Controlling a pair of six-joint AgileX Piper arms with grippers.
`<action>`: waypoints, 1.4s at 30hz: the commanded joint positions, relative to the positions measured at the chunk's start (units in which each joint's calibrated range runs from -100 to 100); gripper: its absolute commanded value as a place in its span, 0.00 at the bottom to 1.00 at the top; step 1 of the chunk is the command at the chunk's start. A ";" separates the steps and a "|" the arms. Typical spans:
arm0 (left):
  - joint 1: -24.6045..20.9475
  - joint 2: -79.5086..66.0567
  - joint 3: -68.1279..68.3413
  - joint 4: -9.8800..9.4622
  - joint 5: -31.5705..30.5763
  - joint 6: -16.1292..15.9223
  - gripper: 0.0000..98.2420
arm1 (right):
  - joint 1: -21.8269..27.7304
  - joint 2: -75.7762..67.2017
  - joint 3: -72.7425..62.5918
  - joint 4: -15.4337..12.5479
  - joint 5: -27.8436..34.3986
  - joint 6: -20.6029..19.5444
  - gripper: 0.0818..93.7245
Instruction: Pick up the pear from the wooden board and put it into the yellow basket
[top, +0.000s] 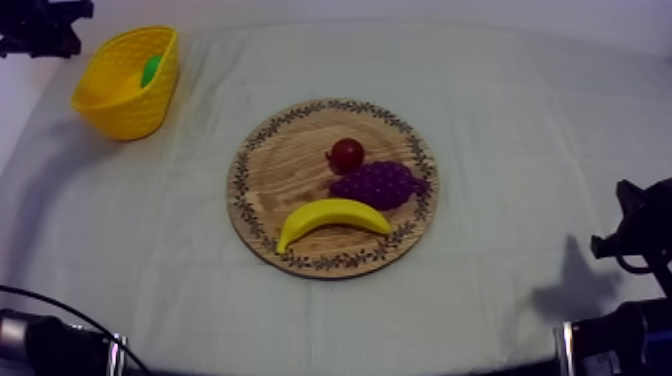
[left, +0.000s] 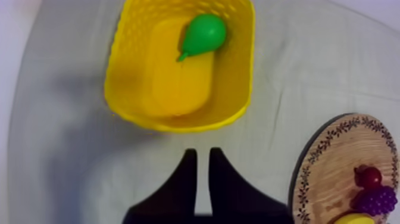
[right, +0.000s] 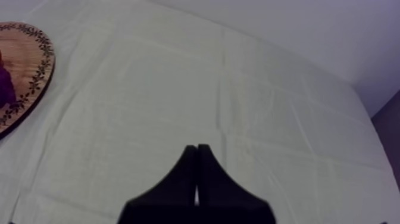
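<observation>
Hovering beside yellow basket (left: 122, 77), left jaws nearly shut; pear (left: 204, 36) inside.

Green pear (left: 205, 33), yellow basket (left: 121, 77)

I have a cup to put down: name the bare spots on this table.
Bare cloth right of the board, and between board and basket. The board's middle and near edge are crowded: banana, grapes, small red fruit.

Top view: pear (top: 150, 70) half behind basket (top: 112, 108) wall; left wrist view: banana (left: 357, 220) mostly past the edge.
</observation>
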 joint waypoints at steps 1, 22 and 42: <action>-0.02 -4.54 3.87 0.02 -0.82 0.42 0.01 | -0.01 0.00 -0.02 -0.01 -0.06 0.01 0.00; -1.53 -47.04 45.12 3.27 -23.89 -1.21 0.00 | -0.01 0.00 -0.02 -0.01 -0.06 0.01 0.00; -2.06 -83.01 69.28 3.56 -25.02 -0.42 0.00 | -0.01 0.00 -0.02 -0.01 -0.06 0.01 0.00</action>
